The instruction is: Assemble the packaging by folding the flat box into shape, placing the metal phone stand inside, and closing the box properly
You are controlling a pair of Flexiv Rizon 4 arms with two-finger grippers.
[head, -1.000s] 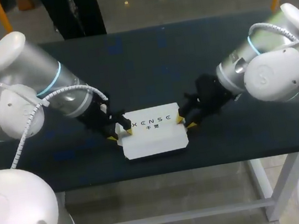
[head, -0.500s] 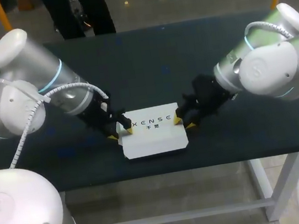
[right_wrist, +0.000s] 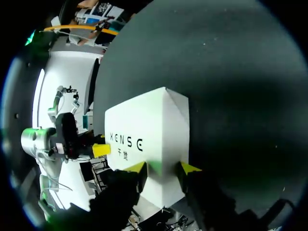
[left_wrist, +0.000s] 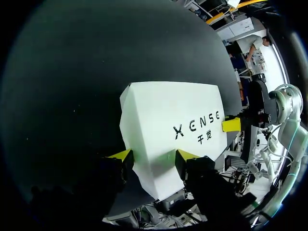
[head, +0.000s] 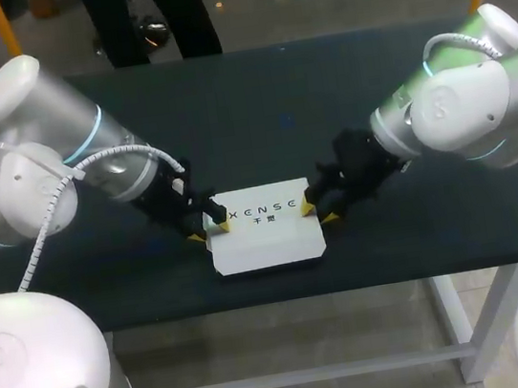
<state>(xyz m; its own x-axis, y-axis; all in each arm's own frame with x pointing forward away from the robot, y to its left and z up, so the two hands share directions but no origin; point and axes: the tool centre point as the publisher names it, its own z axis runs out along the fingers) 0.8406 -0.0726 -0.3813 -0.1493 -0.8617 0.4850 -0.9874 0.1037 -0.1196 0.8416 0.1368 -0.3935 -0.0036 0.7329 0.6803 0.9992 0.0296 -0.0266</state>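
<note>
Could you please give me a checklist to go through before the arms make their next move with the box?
1. White box resting on the table: ok.
2. Left gripper shut on one end of the box: ok.
3. Right gripper shut on the opposite end: ok.
4. Box top looks closed, with no flap standing up: ok.
5. Phone stand inside the box: cannot tell; it shows in no view.

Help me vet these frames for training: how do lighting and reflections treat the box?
Head view: white box bright against the dark table, no glare. Left wrist view: yellow-green reflection on it beside the left end effector. Right wrist view: same beside the right end effector.
</note>
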